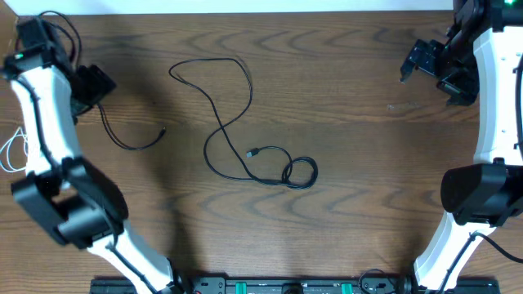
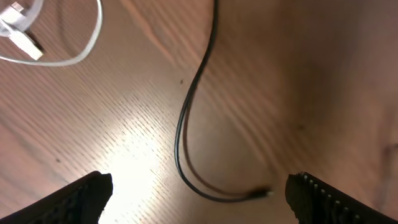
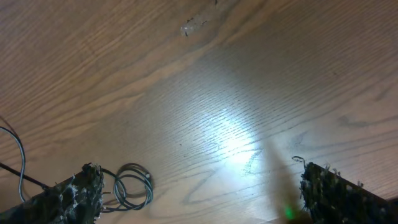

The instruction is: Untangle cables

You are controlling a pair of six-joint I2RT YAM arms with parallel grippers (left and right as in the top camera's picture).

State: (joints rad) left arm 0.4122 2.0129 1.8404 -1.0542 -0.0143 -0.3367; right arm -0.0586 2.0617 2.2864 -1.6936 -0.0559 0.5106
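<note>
A long black cable [image 1: 222,122] winds across the table's middle and ends in a small coil [image 1: 299,173]. The right wrist view shows that coil [image 3: 132,185] beside the left finger. A shorter black cable [image 1: 131,144] curves from near my left gripper [image 1: 90,86] to a plug end. In the left wrist view this cable [image 2: 186,112] runs down between the open fingers, with its plug [image 2: 261,193] lying on the wood. A white cable [image 2: 81,43] lies at the upper left, also at the table's far left edge [image 1: 10,151]. My left gripper [image 2: 199,202] is open and holds nothing. My right gripper [image 1: 429,67], [image 3: 202,196] hangs open over bare wood.
The wooden table's far edge [image 1: 261,10] runs along the top of the overhead view. A small pale speck [image 3: 193,27] lies on the wood near the right gripper. The arm bases [image 1: 270,286] stand at the near edge.
</note>
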